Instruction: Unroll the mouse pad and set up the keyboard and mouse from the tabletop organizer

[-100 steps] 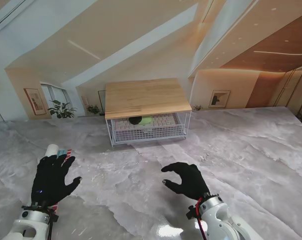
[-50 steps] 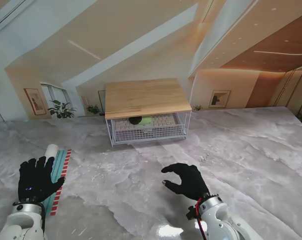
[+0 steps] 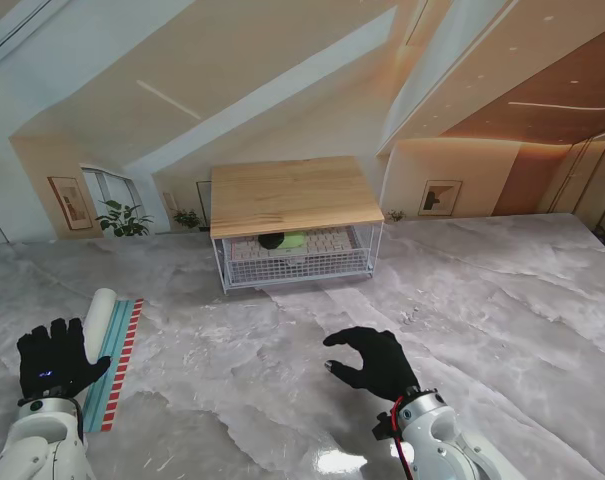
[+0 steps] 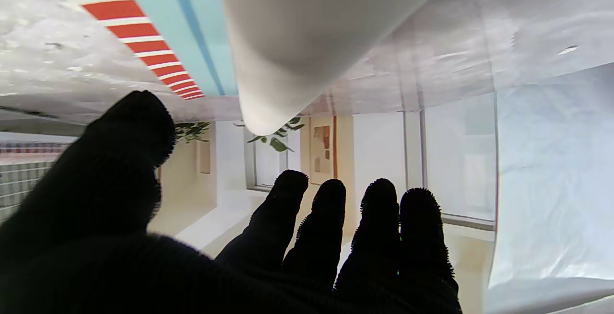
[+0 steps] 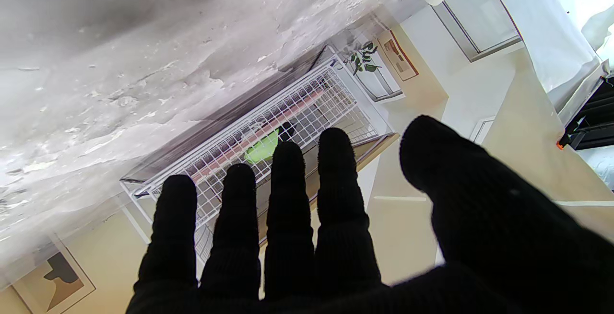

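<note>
The mouse pad (image 3: 109, 348) lies at the table's left, mostly rolled into a white tube, with a strip of teal and red-striped surface showing (image 4: 158, 40). My left hand (image 3: 54, 362) hovers open just left of the roll, fingers spread, holding nothing. My right hand (image 3: 374, 362) hangs open over the middle of the table, fingers curled loosely. The wire organizer (image 3: 294, 258) with a wooden top stands farther away at the centre; inside lie a pink keyboard (image 3: 327, 243) and a green and black mouse (image 3: 282, 240), also seen in the right wrist view (image 5: 261, 150).
The marble table top (image 3: 482, 300) is glossy and mirrors the room. The organizer's wooden shelf (image 3: 292, 193) overhangs the basket.
My left hand moved left off the roll, uncovering the teal and red strip. The right hand has not moved.
</note>
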`<action>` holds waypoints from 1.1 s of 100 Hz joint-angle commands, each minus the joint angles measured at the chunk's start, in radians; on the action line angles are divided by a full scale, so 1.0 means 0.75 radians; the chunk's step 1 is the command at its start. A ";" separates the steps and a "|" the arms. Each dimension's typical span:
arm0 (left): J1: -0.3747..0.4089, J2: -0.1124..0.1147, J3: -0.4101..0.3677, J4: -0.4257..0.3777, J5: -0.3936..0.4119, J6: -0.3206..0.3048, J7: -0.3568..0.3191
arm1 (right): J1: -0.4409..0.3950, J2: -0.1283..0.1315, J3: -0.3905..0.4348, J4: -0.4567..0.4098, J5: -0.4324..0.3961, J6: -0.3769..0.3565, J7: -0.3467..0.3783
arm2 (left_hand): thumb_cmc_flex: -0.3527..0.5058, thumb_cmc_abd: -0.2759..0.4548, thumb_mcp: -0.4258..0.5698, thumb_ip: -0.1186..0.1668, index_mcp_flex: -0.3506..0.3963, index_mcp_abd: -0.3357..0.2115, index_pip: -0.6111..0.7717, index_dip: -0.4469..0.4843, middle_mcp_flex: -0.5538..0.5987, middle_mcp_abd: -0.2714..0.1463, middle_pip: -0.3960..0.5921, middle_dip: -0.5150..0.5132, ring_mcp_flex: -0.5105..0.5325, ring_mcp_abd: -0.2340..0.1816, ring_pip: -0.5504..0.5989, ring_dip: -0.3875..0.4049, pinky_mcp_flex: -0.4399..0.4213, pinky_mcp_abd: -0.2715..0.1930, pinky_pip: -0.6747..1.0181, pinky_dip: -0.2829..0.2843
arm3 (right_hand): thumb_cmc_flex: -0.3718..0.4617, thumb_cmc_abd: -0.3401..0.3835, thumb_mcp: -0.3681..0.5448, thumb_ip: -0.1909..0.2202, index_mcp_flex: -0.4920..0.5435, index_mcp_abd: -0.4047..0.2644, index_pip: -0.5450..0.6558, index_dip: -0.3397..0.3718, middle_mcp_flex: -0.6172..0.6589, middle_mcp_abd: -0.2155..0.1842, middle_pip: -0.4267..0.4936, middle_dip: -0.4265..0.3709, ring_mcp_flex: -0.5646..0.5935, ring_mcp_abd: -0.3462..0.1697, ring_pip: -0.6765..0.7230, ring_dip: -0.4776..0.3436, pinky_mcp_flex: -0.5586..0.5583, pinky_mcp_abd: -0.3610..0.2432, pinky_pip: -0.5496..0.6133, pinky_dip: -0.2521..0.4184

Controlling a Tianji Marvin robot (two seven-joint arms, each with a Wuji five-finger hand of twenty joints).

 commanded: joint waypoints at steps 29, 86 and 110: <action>-0.122 -0.002 0.053 0.105 -0.055 0.097 -0.081 | -0.009 -0.002 -0.007 -0.007 -0.010 0.011 0.018 | -0.020 -0.060 -0.031 -0.039 0.045 0.093 0.021 0.016 0.079 0.110 0.053 0.036 0.087 0.146 0.192 0.061 -0.054 0.070 0.449 0.195 | -0.028 0.028 -0.026 0.004 0.004 -0.030 0.001 0.006 0.007 0.006 -0.015 -0.020 0.017 0.000 -0.012 -0.002 -0.014 0.008 -0.018 0.023; -0.191 -0.013 0.121 0.163 -0.204 0.246 -0.176 | -0.015 -0.004 -0.004 -0.008 -0.008 0.028 0.011 | 0.100 -0.194 0.359 -0.019 0.634 0.042 0.509 0.246 0.948 0.184 0.274 0.134 0.899 0.323 0.593 0.192 0.651 0.429 0.986 0.523 | -0.027 0.029 -0.026 0.004 -0.001 -0.032 0.000 0.006 0.003 0.004 -0.015 -0.020 0.013 -0.002 -0.012 -0.002 -0.014 0.008 -0.018 0.024; -0.157 -0.044 0.069 0.160 -0.279 0.139 -0.020 | -0.015 -0.005 -0.005 -0.004 -0.005 0.025 0.007 | 0.363 -0.392 0.495 -0.107 0.755 -0.004 0.996 0.123 1.271 0.156 0.390 0.185 1.241 0.320 0.711 0.211 1.064 0.550 1.105 0.382 | -0.025 0.029 -0.024 0.005 0.000 -0.032 0.001 0.006 0.003 0.007 -0.014 -0.020 0.012 -0.004 -0.012 -0.002 -0.014 0.008 -0.018 0.024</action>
